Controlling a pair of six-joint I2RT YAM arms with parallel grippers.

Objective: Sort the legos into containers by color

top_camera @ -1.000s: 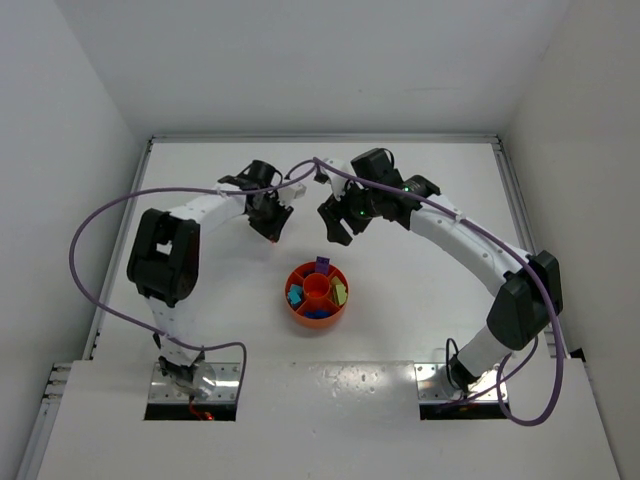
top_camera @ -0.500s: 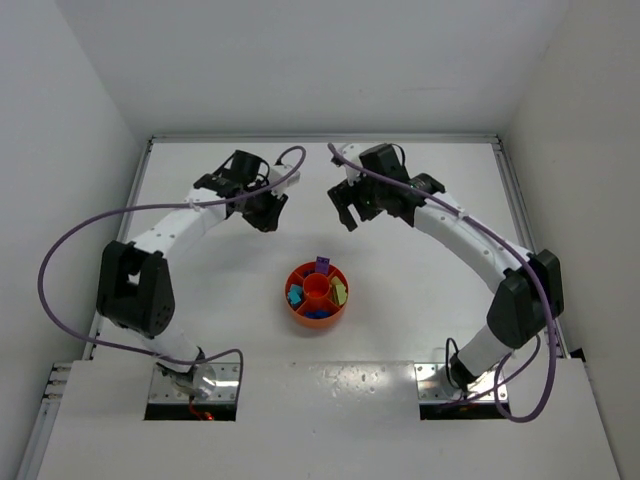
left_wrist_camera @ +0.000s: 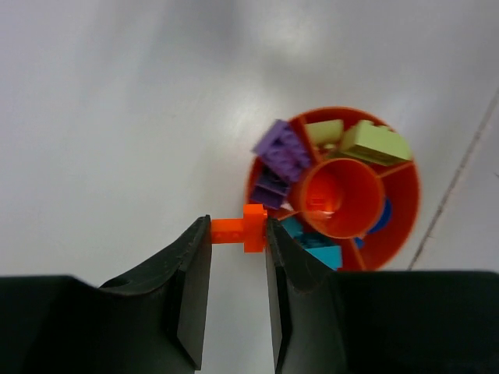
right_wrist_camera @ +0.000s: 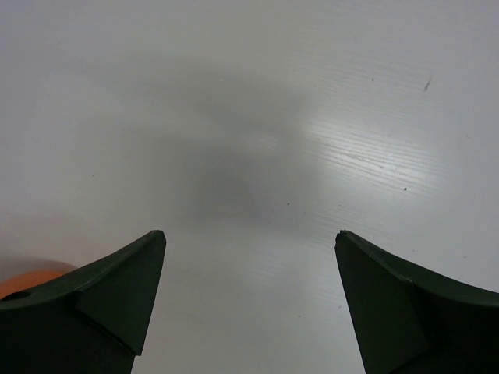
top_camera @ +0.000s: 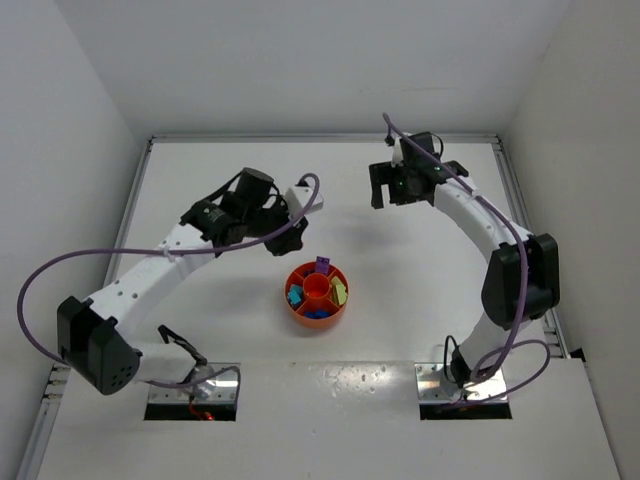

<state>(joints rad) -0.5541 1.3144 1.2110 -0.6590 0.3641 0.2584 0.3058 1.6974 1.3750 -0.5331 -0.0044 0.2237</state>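
**Left gripper grips an orange brick at the tray's edge; right gripper is spread wide and empty**

The left gripper (left_wrist_camera: 236,227) is clenched on one orange lego (left_wrist_camera: 251,226), pinched crosswise at the very tips of its two dark fingers (left_wrist_camera: 195,280). The brick's taller end presses against the right-hand finger, and its thinner end reaches the left-hand one. Just past those fingertips and off to their right in the wrist view sits the round orange tray (left_wrist_camera: 412,187). Its near rim is partly hidden behind the right-hand finger. How high the brick hangs above the table cannot be told.

Closest to the held brick is the wedge holding the purple legos (left_wrist_camera: 281,149). Beyond it, on the tray's far side from the fingers, lie the yellow-green legos (left_wrist_camera: 376,142). The teal legos (left_wrist_camera: 323,254) sit in the wedge right against the right-hand finger, and a blue piece (left_wrist_camera: 380,220) shows past the central cup (left_wrist_camera: 340,196), which looks orange inside.

From above, the left gripper (top_camera: 291,240) hangs just up and left of the tray (top_camera: 294,311).

The right gripper (right_wrist_camera: 249,238) is released, its jaws wide apart with nothing between them and only bare white table (right_wrist_camera: 249,117) beneath. In the overhead view, the right gripper (top_camera: 380,194) is well apart from the tray, which lies back toward the arm bases and to its left
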